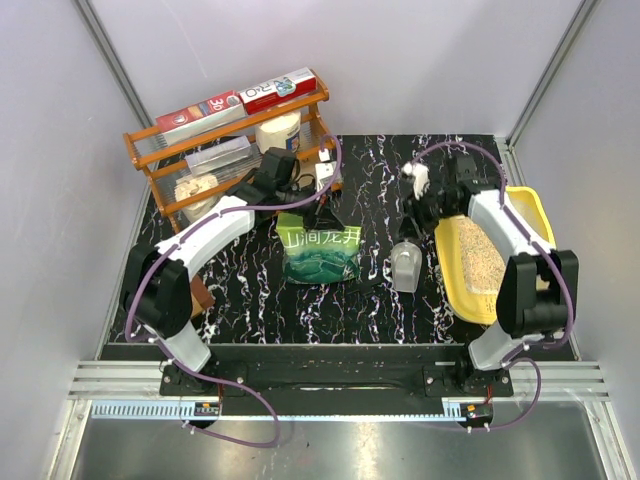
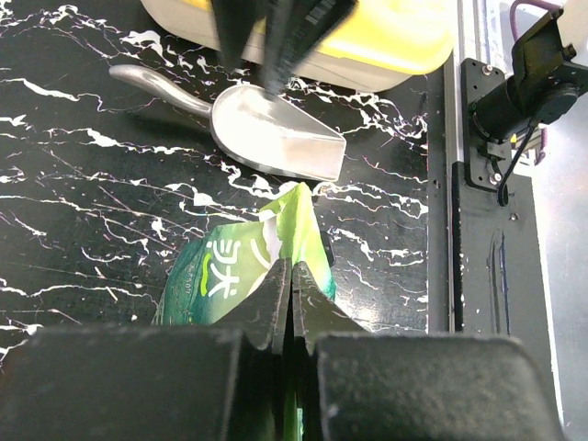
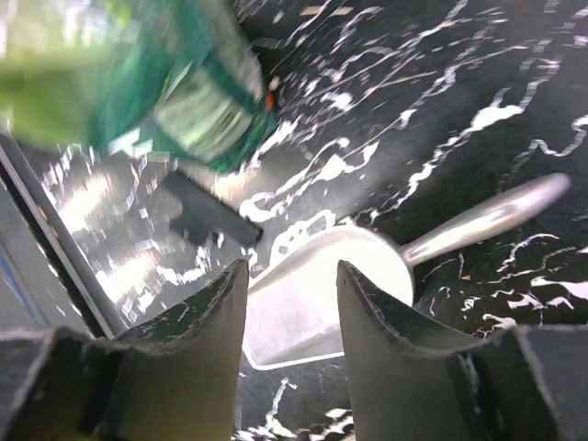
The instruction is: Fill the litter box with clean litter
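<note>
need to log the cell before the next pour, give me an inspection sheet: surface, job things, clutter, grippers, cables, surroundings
surface: black marbled table, spills hard to tell from the white veining
job's things: litter box at right, clean litter over part of its floor; green pouch mid-table
clutter: grey scoop lying between pouch and box; orange rack back left, loaded with boxes and containers
grippers: left gripper shut on the green pouch's top; right gripper open over the scoop, holding nothing
cables: purple cable along each arm, nothing seen snagged
surroundings: white walls, metal frame posts
</note>
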`<state>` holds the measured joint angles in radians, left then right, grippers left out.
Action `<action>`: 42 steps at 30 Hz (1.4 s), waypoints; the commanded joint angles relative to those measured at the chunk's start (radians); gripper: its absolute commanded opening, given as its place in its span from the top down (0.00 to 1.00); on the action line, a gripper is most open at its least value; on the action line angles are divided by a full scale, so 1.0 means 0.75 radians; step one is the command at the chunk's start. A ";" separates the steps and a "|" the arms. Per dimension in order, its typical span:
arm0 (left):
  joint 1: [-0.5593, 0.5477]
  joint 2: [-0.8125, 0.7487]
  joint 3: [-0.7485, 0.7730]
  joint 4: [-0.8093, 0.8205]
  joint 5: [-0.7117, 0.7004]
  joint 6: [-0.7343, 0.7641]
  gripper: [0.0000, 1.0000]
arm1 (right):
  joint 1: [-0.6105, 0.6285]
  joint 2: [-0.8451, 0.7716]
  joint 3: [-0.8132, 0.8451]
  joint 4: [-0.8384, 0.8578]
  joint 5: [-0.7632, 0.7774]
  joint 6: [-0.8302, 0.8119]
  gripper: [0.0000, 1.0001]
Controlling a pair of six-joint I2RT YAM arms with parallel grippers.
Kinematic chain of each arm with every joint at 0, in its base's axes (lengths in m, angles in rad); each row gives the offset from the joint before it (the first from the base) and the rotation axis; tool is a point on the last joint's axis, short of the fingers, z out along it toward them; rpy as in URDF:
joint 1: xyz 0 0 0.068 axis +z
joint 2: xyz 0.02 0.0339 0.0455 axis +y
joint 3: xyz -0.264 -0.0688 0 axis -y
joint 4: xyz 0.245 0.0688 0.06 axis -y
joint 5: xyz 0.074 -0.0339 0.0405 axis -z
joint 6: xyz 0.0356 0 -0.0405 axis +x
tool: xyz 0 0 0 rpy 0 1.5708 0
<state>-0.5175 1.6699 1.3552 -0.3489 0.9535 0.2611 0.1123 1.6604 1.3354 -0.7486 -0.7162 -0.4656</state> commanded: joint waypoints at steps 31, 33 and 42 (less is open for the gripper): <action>0.085 -0.016 0.063 0.046 0.001 -0.191 1.00 | 0.515 -0.318 -0.936 0.679 0.069 -1.412 0.57; 0.087 -0.018 0.056 0.052 0.001 -0.195 1.00 | 0.533 -0.297 -0.944 0.718 0.073 -1.412 0.58; 0.085 -0.020 0.052 0.066 0.001 -0.213 1.00 | 0.572 -0.258 -0.993 0.834 0.135 -1.429 0.77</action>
<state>-0.4747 1.6730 1.3621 -0.3424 0.9539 0.1181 0.5301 1.4620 0.6094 -0.1814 -0.6533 -1.5265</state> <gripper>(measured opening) 0.023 0.279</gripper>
